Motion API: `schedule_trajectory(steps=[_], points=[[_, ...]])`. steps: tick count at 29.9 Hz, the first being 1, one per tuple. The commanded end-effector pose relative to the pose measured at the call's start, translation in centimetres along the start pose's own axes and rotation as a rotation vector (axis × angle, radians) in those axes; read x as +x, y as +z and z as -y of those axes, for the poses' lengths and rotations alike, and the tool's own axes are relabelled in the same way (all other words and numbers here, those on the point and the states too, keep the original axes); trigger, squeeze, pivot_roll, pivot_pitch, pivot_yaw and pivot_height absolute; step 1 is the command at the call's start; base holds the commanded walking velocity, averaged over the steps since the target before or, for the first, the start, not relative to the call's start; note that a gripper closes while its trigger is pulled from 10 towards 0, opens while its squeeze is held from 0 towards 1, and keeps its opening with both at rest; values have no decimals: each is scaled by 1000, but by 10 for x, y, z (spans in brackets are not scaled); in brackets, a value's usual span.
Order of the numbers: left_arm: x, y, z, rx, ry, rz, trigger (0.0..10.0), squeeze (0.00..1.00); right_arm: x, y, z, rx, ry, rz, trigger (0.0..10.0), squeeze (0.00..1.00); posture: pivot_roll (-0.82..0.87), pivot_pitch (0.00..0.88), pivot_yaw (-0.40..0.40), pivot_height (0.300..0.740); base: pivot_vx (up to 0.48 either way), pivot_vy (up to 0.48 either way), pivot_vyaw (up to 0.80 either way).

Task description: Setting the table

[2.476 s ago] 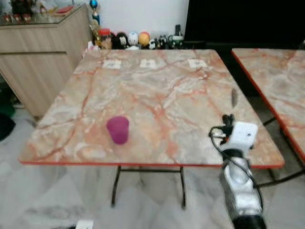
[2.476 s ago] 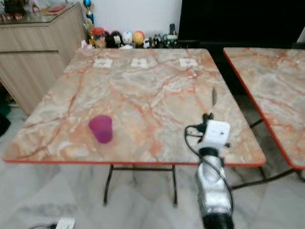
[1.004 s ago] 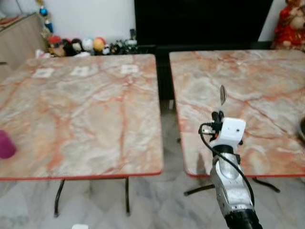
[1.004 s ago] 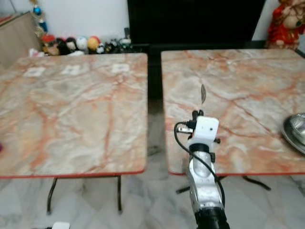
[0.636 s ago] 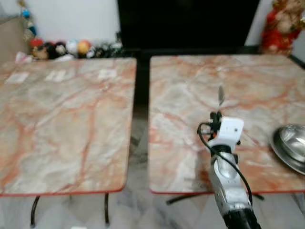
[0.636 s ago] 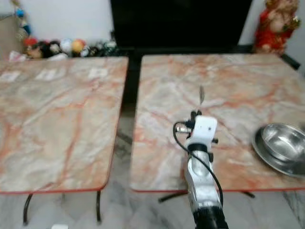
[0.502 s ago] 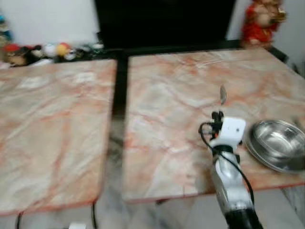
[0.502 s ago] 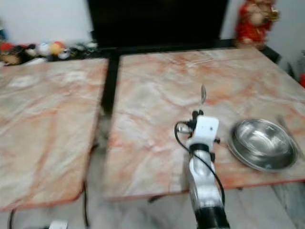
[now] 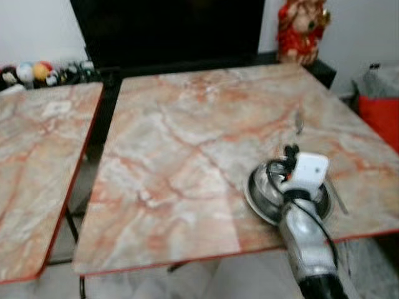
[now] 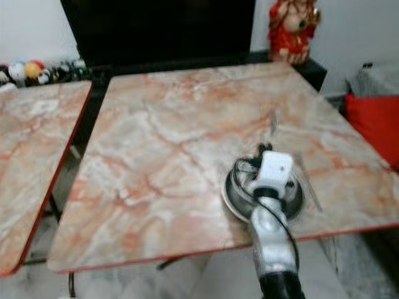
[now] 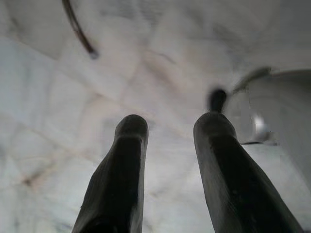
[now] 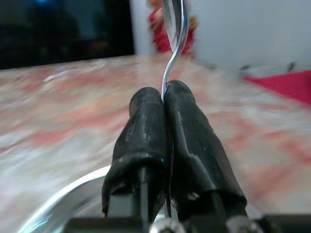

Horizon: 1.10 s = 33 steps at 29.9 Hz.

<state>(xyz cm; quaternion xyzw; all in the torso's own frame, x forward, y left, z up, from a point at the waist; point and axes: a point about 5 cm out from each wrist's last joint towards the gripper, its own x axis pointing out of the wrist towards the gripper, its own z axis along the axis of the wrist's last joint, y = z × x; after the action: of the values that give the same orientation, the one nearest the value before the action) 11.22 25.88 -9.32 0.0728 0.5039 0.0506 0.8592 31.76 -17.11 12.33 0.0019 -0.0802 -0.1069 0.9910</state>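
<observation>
1. Your right hand (image 12: 165, 104) has its fingers pressed together, pinching a spoon (image 12: 172, 29) by its thin handle, bowl upward, above the steel bowl (image 10: 234, 190).
2. The spoon looks light, stiff and slippery; keep the pinch firm.
3. Your left hand (image 11: 167, 131) hangs spread over the floor.
4. The marble bench (image 9: 187, 143) looks hard and smooth; a red figurine (image 9: 299, 28) stands behind it.
</observation>
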Motion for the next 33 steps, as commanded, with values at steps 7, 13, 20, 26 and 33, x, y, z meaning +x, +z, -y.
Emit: schedule_trajectory(steps=[7,13,20,26,33], points=[[5,17,7,-2,13,32,10000,0,2,14,-9,17,21,60,10000,0,-109,0,47,740,0,-106,0],[9,31,21,13,-3,57,10000,0,9,22,3,-6,-7,90,10000,0,-114,0,48,740,0,0,0],[10,33,26,42,-16,60,10000,0,10,21,8,-24,-11,79,10000,0,-114,0,44,740,0,-217,0],[8,24,21,37,-9,45,10000,0,10,20,8,-30,0,70,10000,0,-112,0,41,740,0,-444,0],[7,22,20,27,-7,41,10000,0,14,19,12,-47,7,54,10000,0,-113,0,40,740,0,-178,0]])
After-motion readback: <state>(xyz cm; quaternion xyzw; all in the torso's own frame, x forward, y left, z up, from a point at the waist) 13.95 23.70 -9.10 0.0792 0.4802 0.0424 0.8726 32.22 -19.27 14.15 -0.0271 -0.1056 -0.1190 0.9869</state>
